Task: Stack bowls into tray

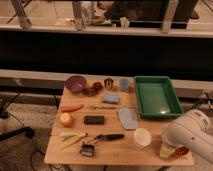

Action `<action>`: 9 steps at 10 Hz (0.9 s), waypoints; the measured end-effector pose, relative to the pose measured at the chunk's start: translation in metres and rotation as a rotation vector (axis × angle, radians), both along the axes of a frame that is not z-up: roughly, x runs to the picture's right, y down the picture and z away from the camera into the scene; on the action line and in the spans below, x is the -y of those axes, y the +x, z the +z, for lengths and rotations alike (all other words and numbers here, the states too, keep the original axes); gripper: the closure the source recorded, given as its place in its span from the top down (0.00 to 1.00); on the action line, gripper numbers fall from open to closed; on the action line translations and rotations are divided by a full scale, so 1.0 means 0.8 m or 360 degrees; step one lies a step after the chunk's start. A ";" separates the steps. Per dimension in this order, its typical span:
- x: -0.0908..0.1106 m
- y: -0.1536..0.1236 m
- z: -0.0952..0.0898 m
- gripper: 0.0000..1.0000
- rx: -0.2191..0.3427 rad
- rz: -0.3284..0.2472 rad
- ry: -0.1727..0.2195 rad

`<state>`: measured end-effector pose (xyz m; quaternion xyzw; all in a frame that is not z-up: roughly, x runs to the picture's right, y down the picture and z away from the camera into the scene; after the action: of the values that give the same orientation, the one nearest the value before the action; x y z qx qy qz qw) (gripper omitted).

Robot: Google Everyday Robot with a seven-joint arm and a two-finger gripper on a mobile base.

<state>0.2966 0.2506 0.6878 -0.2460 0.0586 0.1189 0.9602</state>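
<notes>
- A light wooden desk (115,156) stands before a long dark wall, with a pale ledge and railing posts above it.
- The green rectangular plastic tray (174,99) sits at the back right corner. Its right rim lies close to the desk's right edge, and its green floor shows bare from rim to rim.
- The purple round bowl (76,83) sits at the back left corner, well apart from the tray.
- The small white bowl (142,137) stands near the front edge, with bare wood between it and the tray's near rim.
- The glossy orange-red bowl (181,150) is at the front right corner. Only a sliver shows beneath the white robot arm (192,131).
- The gripper (168,148) hangs low over that bowl, just right of the white bowl. I cannot tell whether it is open, closed or holding anything.
- A flat grey-blue cloth (128,118) lies just beside the tray's left front corner.
- A small blue cup (124,84) stands by the tray's left rim.
- An orange carrot (72,107), a round orange fruit (66,119), a black rectangular block (94,119) and a black-handled tool (109,136) fill the left half.
- A strip of wood along the front edge, left of the white bowl, lies open.
</notes>
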 end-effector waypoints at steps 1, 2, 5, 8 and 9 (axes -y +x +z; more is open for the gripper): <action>-0.002 0.007 0.002 0.80 -0.0021 0.0009 -0.0002; -0.003 0.019 0.004 0.80 -0.0053 0.0020 -0.0004; -0.010 0.052 0.001 0.80 -0.0143 0.0063 -0.0017; -0.027 0.068 -0.005 0.80 -0.0191 0.0098 -0.0051; -0.032 0.069 -0.006 0.80 -0.0196 0.0104 -0.0059</action>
<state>0.3516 0.2760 0.6829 -0.2578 0.1117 0.1639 0.9456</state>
